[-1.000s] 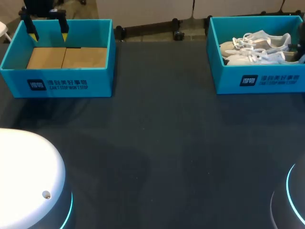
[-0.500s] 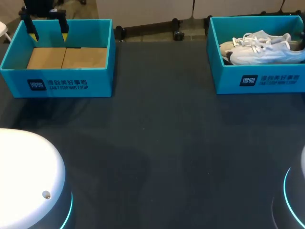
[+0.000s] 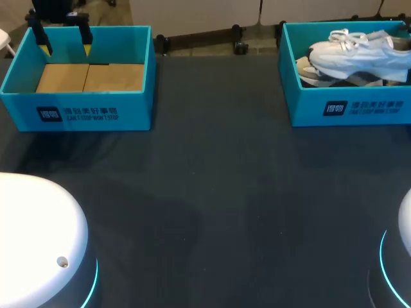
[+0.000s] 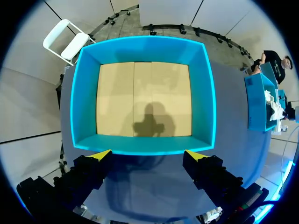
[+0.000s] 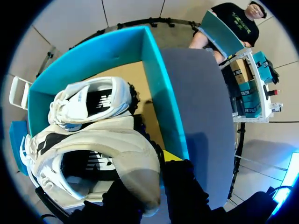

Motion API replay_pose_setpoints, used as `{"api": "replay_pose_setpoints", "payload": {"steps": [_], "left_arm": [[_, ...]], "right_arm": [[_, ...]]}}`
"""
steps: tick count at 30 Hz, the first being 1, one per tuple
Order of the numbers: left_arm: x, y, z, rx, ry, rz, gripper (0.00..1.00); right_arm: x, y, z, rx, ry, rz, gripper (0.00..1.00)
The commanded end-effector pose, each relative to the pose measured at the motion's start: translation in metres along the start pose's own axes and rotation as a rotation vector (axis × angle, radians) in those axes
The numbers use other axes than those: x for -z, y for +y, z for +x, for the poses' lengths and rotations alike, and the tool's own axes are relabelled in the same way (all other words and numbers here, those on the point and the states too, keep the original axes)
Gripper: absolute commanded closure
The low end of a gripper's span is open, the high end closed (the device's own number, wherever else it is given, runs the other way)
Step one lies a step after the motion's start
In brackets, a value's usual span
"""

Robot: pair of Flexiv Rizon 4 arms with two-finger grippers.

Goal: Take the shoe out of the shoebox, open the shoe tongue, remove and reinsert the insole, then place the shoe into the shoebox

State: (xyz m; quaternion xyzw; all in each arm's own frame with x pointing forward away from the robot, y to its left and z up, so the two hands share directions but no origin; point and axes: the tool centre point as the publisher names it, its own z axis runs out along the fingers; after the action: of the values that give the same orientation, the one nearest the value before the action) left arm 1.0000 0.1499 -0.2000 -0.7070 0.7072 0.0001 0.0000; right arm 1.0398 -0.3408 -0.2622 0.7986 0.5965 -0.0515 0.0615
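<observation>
Currently: one shoe held clear of its shoebox, one shoe remaining inside.

Count is two teal shoeboxes and two white shoes on the dark table (image 3: 212, 192). The right hand (image 5: 154, 170) is clamped on the heel collar of the raised shoe (image 3: 359, 54), which hangs above the right shoebox (image 3: 347, 106), toe towards the table's middle. The second shoe (image 3: 308, 67) lies inside that box, beneath and beside it. The left hand (image 3: 65, 46) is spread wide, holding nothing, over the far wall of the left shoebox (image 3: 77, 112) (bare cardboard floor inside). Each box front bears a dark square logo with white print, and one shoe's side shows a dark logo.
</observation>
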Motion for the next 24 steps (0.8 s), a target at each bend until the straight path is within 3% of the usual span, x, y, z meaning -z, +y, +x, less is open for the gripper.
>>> {"api": "replay_pose_setpoints", "payload": {"steps": [1,3,9,16,24], "left_arm": [[0.0,0.0,0.0,0.0,0.0,0.0,0.0],[0.0,0.0,0.0,0.0,0.0,0.0,0.0],[0.0,0.0,0.0,0.0,0.0,0.0,0.0],[0.0,0.0,0.0,0.0,0.0,0.0,0.0],[0.0,0.0,0.0,0.0,0.0,0.0,0.0]], "right_arm": [[0.026,-0.011,-0.003,-0.006,-0.006,-0.018,1.0],[0.043,-0.012,-0.007,-0.017,-0.018,-0.025,1.0],[0.066,-0.023,-0.012,-0.037,-0.024,-0.033,1.0],[0.091,-0.061,-0.008,-0.04,-0.025,-0.033,1.0],[0.124,-0.131,0.012,-0.055,-0.023,-0.074,1.0]]}}
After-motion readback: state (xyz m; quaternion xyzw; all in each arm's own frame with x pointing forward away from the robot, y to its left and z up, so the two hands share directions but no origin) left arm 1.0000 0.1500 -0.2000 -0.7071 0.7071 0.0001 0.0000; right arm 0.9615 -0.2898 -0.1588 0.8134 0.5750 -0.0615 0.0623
